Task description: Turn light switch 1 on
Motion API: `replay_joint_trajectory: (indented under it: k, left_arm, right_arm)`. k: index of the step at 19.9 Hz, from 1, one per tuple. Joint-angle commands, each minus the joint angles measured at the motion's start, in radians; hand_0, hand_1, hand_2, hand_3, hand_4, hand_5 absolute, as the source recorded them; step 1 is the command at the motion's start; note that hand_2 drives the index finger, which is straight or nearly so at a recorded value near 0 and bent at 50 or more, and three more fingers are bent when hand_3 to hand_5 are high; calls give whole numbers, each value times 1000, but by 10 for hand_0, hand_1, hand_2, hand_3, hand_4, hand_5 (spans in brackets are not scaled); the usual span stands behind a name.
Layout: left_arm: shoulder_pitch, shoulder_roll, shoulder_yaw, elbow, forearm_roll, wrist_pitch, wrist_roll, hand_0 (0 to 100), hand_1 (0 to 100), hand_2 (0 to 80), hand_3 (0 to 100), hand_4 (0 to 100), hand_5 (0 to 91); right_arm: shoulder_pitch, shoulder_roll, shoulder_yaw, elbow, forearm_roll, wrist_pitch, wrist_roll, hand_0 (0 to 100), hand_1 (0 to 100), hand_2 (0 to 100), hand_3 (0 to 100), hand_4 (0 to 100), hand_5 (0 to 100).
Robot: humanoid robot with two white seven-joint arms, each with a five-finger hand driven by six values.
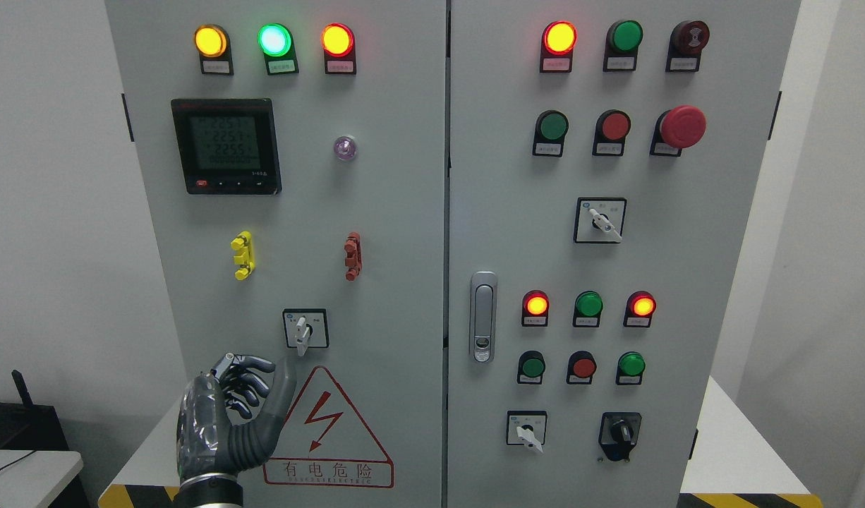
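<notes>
A small rotary selector switch with a white knob sits low on the left door of the grey electrical cabinet; its knob points straight down. My left hand rises from the bottom left, just below and left of that switch. Its four fingers are curled into the palm and hold nothing. The thumb sticks up, its tip a short way under the switch plate and not touching the knob. The right arm does not show.
Above the switch are yellow and red terminal clips, a digital meter and three lit lamps. A red warning triangle lies right of my hand. The right door carries a handle, buttons, lamps and several other selector switches.
</notes>
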Motion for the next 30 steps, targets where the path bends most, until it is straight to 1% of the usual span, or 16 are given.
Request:
replay_joint_trajectory:
  k: [1,4,6,10,15,18,23,27,30]
  left_arm:
    - [-35,-30,-96,20,-4,41,44,216,455,520,807,830,778]
    - [-48,-42,-96,33,-4,42,47,216,461,515,805,831,778]
    - [-54,-52,-96,50,-2,50,82,213,471,511,804,831,778]
    - [-52,-55,-93,55,4,59,118,212,493,505,804,832,778]
    - [-51,-59,-80,61,7,59,130,220,502,500,805,832,778]
    - [-51,-59,-79,66,7,61,153,227,502,492,806,832,777]
    - [-51,-59,-42,83,9,61,165,234,500,477,801,831,777]
    - [-63,-59,-37,110,26,61,164,236,499,469,799,829,777]
    - [-75,-59,-39,116,27,61,164,238,498,467,797,829,777]
  right_arm:
    - [1,0,23,0,5,1,-1,120,389,0,0,0,0]
    - [1,0,23,0,5,1,-1,120,389,0,0,0,0]
    - [0,0,23,0,5,1,-1,120,389,0,0,0,0]
    - [0,0,23,0,5,1,-1,120,389,0,0,0,0]
    - [0,1,23,0,5,1,-1,120,389,0,0,0,0]
    - [1,0,23,0,5,1,-1,120,389,0,0,0,0]
    - [1,0,23,0,5,1,-1,120,389,0,0,0,0]
    - [0,1,23,0,5,1,-1,120,389,0,0,0,0]
    - [0,1,23,0,5,1,-1,120,389,0,0,0,0]
